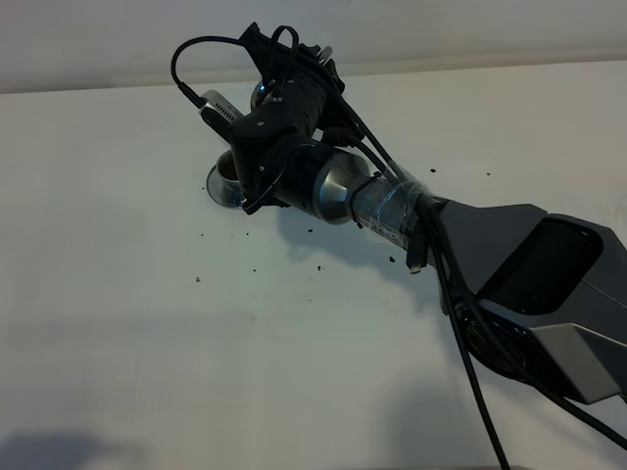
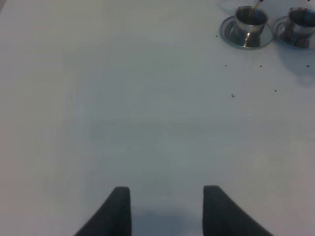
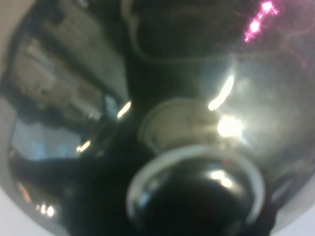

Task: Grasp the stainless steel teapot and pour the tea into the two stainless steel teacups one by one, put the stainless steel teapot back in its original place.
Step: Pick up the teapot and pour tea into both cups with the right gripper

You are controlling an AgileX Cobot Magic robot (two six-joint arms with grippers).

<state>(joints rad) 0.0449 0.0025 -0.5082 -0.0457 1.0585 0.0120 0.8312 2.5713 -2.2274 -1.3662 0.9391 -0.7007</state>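
My right gripper reaches across to the far middle of the white table and is shut on the stainless steel teapot, whose shiny lid and knob fill the right wrist view. In the exterior view the arm hides most of the pot. One teacup on its saucer shows just left of the wrist; the other is hidden there. The left wrist view shows both teacups on their saucers, with a thin stream of tea pouring into the nearer one. My left gripper is open and empty over bare table. The wide saucer is out of view.
Small dark specks lie scattered on the white table near the cups. The right arm's grey base link and its cables take up the right side. The table's far edge meets a wall.
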